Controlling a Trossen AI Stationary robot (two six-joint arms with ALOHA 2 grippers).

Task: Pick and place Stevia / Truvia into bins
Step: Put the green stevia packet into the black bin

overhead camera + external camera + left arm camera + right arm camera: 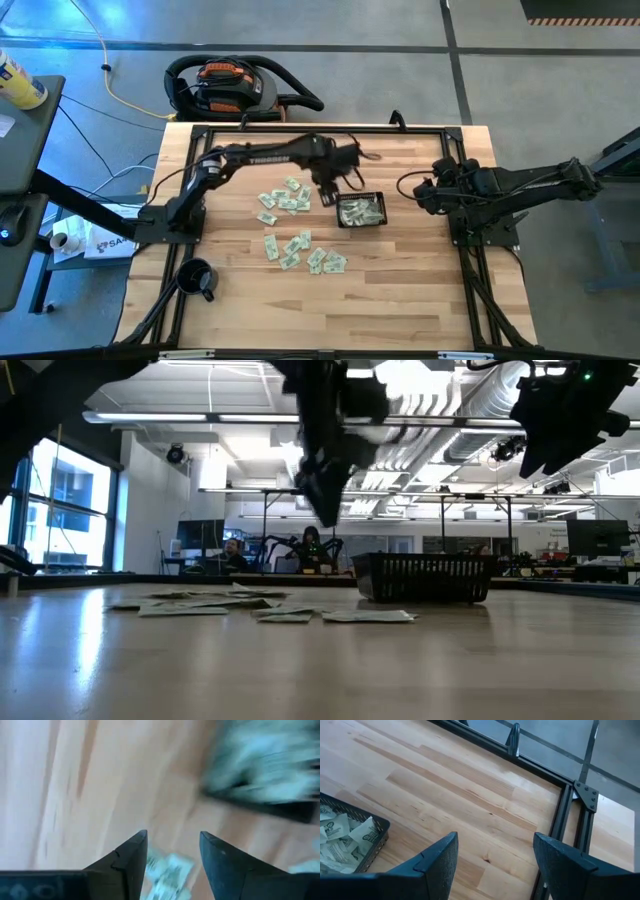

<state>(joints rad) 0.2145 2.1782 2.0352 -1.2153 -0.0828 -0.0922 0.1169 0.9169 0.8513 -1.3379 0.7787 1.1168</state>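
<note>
Left gripper (328,192) poised above worktop (420,300) just beside black basket (361,212), fingers (131,862) spread and empty. Loose sachets (285,198) scattered left of basket, others (340,832) already inside. Right gripper (425,192) parked well right of basket, likewise spread, empty. Best next: straight descent onto a single sachet, pinching one edge, avoiding neighbours.
</note>
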